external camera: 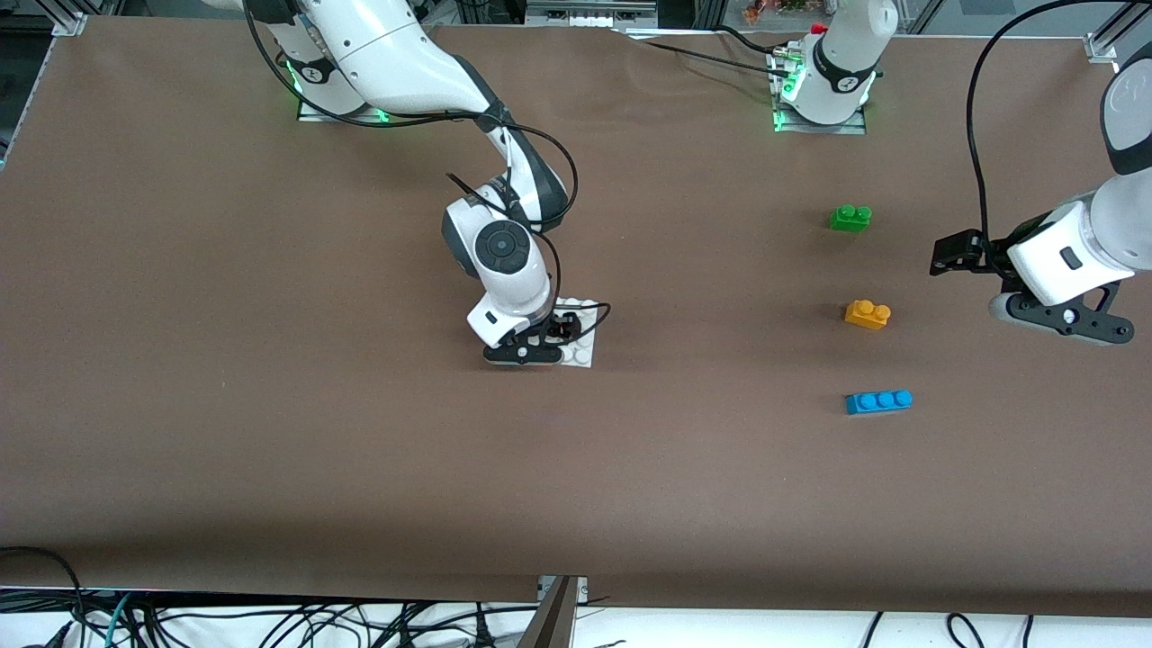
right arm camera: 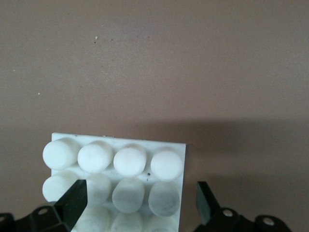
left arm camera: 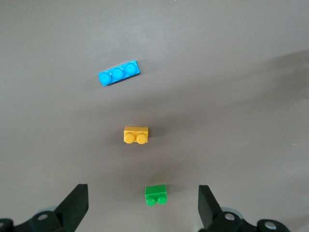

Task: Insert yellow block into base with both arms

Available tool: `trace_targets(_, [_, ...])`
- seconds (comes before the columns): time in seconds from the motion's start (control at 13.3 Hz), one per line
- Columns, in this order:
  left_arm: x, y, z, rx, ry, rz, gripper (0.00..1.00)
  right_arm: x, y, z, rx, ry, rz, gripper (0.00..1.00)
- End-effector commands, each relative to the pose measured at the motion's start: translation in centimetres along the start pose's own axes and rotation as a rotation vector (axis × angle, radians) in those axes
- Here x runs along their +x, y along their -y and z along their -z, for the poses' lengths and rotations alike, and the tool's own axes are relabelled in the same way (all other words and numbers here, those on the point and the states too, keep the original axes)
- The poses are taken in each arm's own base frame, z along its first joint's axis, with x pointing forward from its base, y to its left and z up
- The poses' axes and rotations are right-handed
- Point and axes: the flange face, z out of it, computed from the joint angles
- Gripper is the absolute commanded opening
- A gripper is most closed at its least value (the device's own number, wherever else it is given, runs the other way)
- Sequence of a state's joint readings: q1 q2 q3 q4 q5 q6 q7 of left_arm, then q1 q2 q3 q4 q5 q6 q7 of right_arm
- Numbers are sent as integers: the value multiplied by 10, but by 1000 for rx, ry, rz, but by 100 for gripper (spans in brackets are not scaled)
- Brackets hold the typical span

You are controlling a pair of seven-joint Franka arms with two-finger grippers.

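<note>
Brown table (external camera: 270,432): yellow block (external camera: 868,314) between 2 other bricks, well apart from the base (external camera: 580,351). Right gripper (right arm camera: 140,205) hovers partly over base, fingers open; left gripper (left arm camera: 142,208) hangs wide open, empty.

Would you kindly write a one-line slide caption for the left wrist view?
Open left pincer hovers above green brick, yellow block and blue brick on the brown table.
</note>
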State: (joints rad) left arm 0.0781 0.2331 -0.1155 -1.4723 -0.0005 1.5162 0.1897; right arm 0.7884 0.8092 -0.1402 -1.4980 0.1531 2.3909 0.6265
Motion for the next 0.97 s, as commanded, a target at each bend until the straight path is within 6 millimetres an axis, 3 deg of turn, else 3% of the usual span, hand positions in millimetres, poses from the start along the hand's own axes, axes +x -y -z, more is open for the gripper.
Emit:
trace_targets(0.0, [1, 24, -10, 0, 13, -6, 100, 4, -5, -7, -1, 12, -28, 100])
trace_targets(0.37, [16, 36, -65, -14, 44, -7, 100, 6, -5, -15, 36, 0, -56, 100])
trace_targets(0.67, [16, 41, -82, -15, 39, 0, 100, 5, -1, -15, 56, -13, -64, 100])
trace_targets(0.9, [11, 42, -70, -9, 23, 3, 100, 5, 2, -17, 76, -29, -76, 100])
